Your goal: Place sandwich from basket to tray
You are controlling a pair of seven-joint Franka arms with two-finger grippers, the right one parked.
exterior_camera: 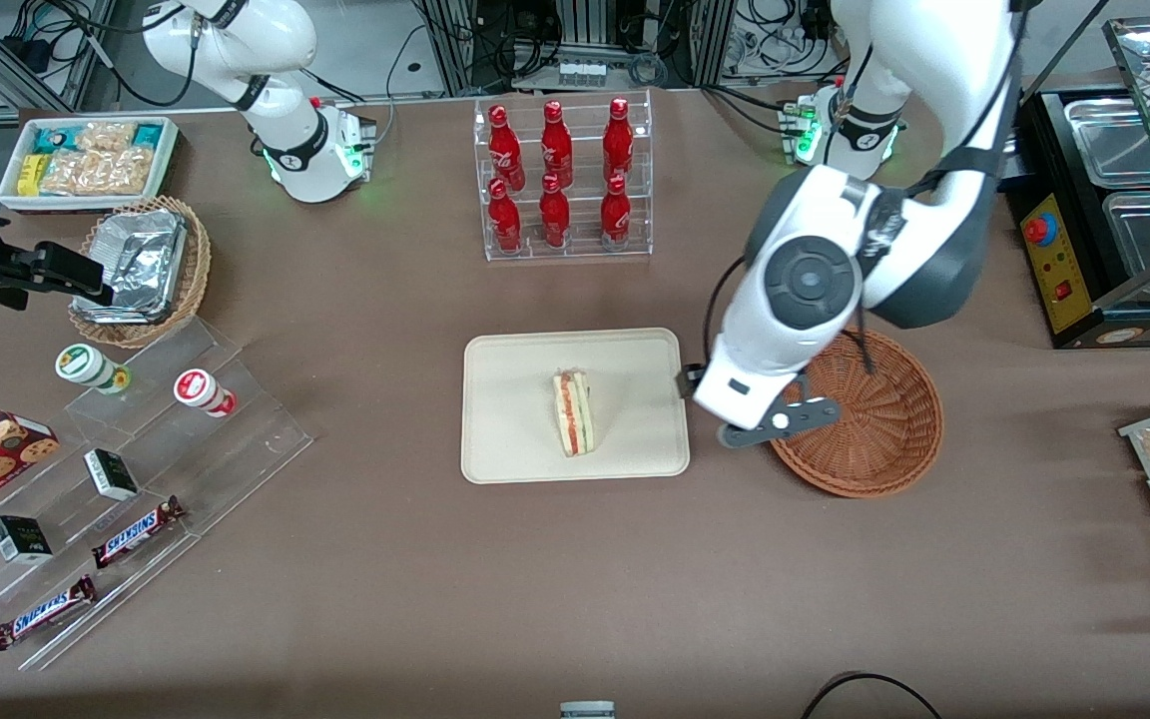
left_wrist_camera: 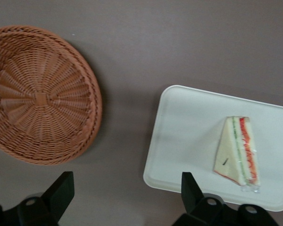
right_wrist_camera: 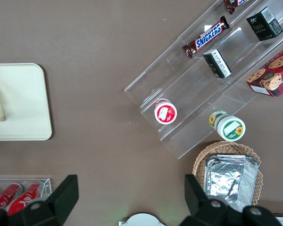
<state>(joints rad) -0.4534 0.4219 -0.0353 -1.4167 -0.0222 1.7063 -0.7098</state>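
The sandwich lies on the tray; the gripper, fingers spread and holding nothing, hangs between tray and basket.

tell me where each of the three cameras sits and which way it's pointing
Front: high, facing both arms across the brown table; the open pincer hangs over the reddish-brown round wicker basket's rim.
Left wrist: looks down past its fingers at basket and cream rectangular tray.
Right wrist: looks down at acrylic shelves.
All three show the tray holding the triangular white-bread sandwich.

Gripper aloft, fingers spread, empty.
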